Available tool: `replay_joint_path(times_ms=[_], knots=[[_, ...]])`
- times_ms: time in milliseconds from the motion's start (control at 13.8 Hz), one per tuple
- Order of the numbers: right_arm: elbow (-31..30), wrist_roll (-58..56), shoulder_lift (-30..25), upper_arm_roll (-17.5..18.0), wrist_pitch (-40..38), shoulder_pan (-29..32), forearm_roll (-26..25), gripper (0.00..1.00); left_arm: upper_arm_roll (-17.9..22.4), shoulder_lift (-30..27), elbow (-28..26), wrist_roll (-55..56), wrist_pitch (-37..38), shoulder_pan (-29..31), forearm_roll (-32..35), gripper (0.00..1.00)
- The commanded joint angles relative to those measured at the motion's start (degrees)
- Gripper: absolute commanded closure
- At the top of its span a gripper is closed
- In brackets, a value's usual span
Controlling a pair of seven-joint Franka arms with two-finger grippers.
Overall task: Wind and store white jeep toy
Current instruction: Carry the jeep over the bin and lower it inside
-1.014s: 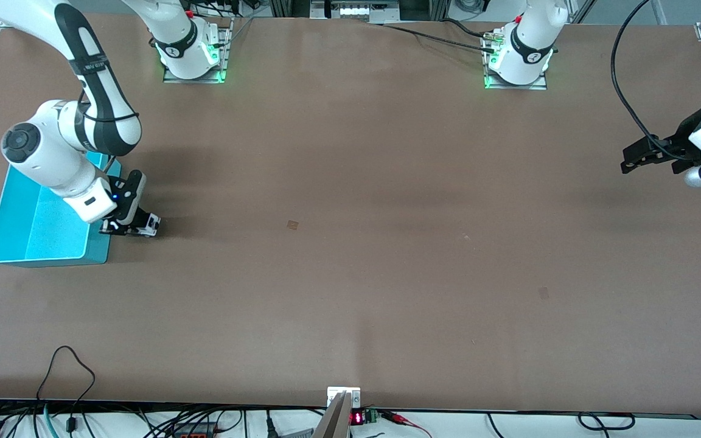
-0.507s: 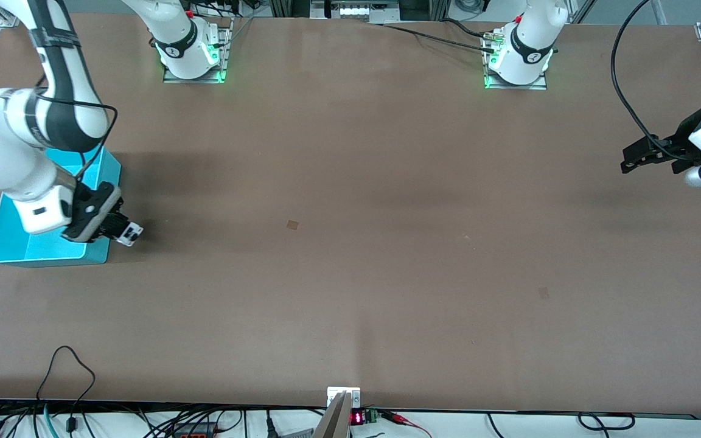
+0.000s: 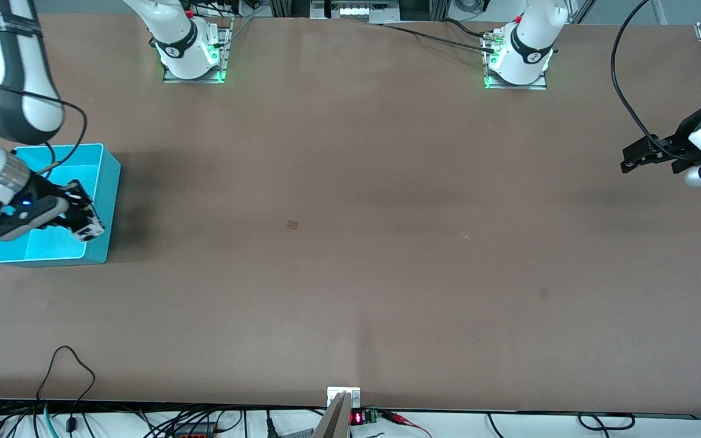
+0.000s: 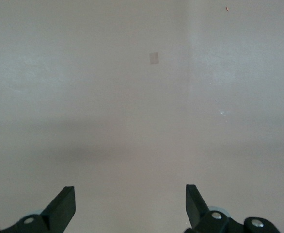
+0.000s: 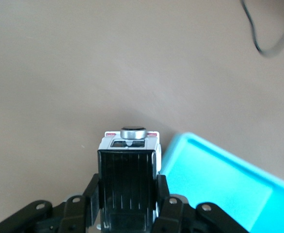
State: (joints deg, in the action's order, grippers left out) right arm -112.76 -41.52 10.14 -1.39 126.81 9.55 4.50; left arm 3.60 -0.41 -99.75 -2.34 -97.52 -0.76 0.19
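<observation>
My right gripper [image 3: 83,222] is shut on the white jeep toy [image 3: 91,230] and holds it over the rim of the cyan bin [image 3: 102,164], at the bin's corner nearest the table's middle. In the right wrist view the white jeep toy [image 5: 128,182], with its black ribbed roof and a round silver spare wheel, sits between the fingers [image 5: 165,196], with the cyan bin [image 5: 219,182] beside it below. My left gripper [image 3: 633,157] is open and empty and waits over bare table at the left arm's end; its fingertips [image 4: 64,204] show spread wide.
The two arm bases [image 3: 192,52] stand at the table's edge farthest from the front camera. A black cable [image 3: 624,91] hangs by the left arm. Cables [image 3: 64,377] lie along the table's edge nearest the front camera.
My right gripper has lifted the jeep off the table beside the bin and carried it toward the right arm's end, over the bin's rim. The left arm has not moved.
</observation>
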Motion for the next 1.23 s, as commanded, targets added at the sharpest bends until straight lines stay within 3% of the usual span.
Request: replay_joint_path(times_ms=[0,362,1159], knots=[[-1.2,3.9,0.0,0.8,-0.3,6.2,0.5,1.00,0.0,-0.4,0.8,-0.4,1.4,0.1,1.1,0.00],[-7.3,5.8,1.0,0.7,6.9,12.2,0.5,1.00,-0.1,-0.4,0.8,-0.4,1.5,0.1,1.1,0.00],[-7.7,8.2,10.9,-0.8,13.5,14.7,-1.2,1.00,-0.1,-0.4,0.8,-0.3,2.0,0.1,1.1,0.00]])
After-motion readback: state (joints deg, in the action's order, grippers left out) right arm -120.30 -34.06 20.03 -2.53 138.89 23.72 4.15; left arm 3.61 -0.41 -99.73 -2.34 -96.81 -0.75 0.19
